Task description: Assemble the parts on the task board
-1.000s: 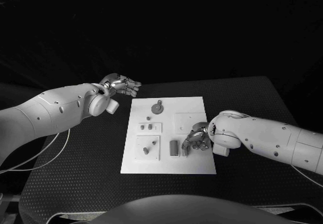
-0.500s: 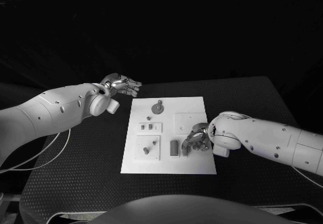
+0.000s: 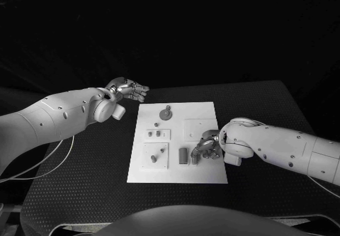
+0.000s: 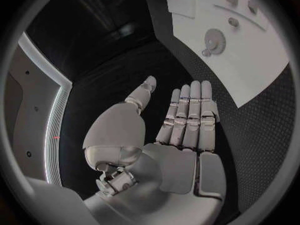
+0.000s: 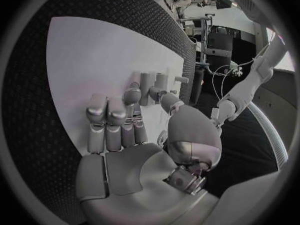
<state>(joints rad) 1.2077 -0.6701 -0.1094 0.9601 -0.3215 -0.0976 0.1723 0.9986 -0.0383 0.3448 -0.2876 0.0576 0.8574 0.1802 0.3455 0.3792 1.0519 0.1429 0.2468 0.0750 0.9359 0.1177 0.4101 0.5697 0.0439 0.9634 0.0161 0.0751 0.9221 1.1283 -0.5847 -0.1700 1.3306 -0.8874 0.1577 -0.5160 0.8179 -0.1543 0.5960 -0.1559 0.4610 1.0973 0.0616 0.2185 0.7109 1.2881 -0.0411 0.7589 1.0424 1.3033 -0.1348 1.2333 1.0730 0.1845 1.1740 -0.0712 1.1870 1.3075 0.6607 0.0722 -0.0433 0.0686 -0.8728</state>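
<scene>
While your right hand [image 3: 206, 147] works at the task board [image 3: 177, 169], state unclear.
Your left hand [image 3: 127, 90] hovers released beyond its far corner.

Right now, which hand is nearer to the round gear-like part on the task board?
Left. The left hand hovers just beyond the board's far-left corner, near the gear-like part; the right hand is down by the near-right parts.

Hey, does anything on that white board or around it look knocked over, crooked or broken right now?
Nothing stands out. The task board lies flat on the table, its parts in place. The right hand is at the parts near the board's edge; the left hand hangs open beyond its far corner.
</scene>
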